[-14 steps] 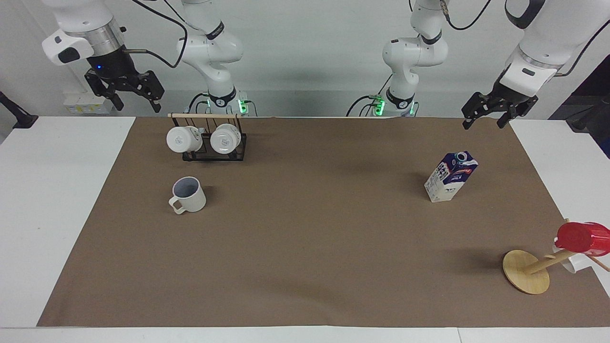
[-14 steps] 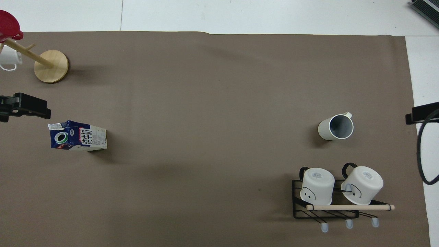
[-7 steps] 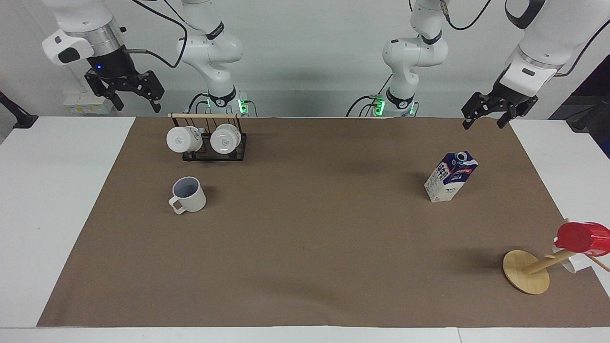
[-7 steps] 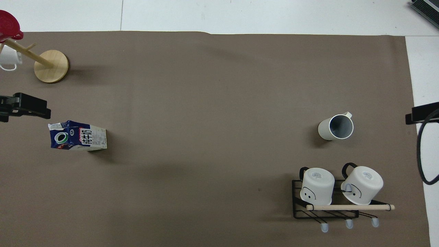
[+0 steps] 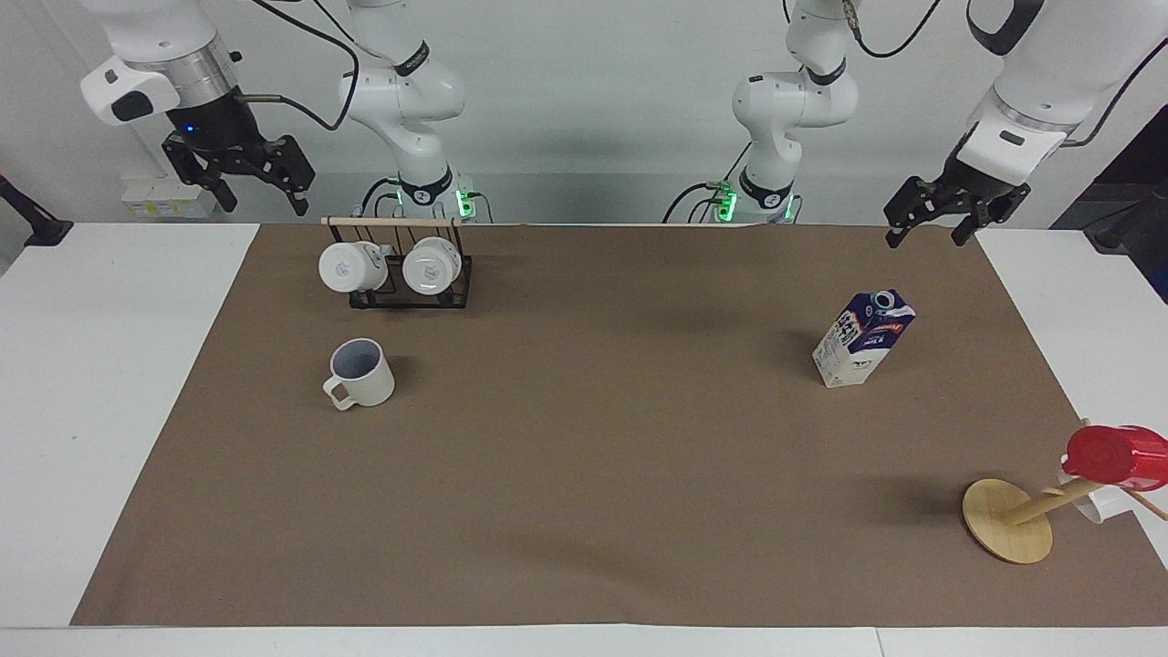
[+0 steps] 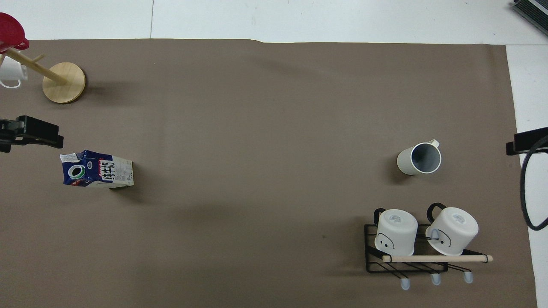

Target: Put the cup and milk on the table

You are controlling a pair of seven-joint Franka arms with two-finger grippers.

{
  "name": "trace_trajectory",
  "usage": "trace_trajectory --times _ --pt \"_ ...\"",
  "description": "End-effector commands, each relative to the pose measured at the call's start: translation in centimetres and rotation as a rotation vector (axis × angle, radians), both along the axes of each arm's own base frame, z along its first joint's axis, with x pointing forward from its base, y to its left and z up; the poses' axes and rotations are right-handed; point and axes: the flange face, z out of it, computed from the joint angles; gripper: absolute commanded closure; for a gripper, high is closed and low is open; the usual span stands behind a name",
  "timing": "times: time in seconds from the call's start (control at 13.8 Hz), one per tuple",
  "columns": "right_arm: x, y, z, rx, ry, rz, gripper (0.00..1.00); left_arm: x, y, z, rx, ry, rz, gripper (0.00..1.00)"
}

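Observation:
The cream-white cup (image 5: 362,372) (image 6: 418,158) stands upright on the brown sheet of the table (image 5: 109,383), toward the right arm's end, just farther from the robots than the mug rack. The blue-and-white milk (image 5: 862,338) (image 6: 97,169) carton stands upright on the sheet toward the left arm's end. My right gripper (image 5: 262,196) hangs open and empty in the air over the table's edge by the rack. My left gripper (image 5: 926,235) hangs open and empty over the sheet toward the left arm's end, near the milk.
A black wire rack (image 5: 411,297) (image 6: 406,267) holds two white mugs on their sides under a wooden rod. An upright wooden mug tree (image 5: 1008,525) (image 6: 64,82) carries a red cup (image 5: 1118,454) and a small white one at the left arm's end.

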Motion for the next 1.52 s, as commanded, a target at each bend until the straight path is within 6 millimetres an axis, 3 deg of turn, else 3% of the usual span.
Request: trace_trajectory --times 0.0,1.45 --pt "-0.20 0.03 0.03 0.015 -0.008 -0.012 0.00 -0.40 0.15 0.56 -0.009 0.008 0.009 0.00" --pt "-0.43 -0.06 -0.46 0.008 -0.024 -0.027 0.00 -0.38 0.16 0.58 -0.007 0.006 0.009 0.00"
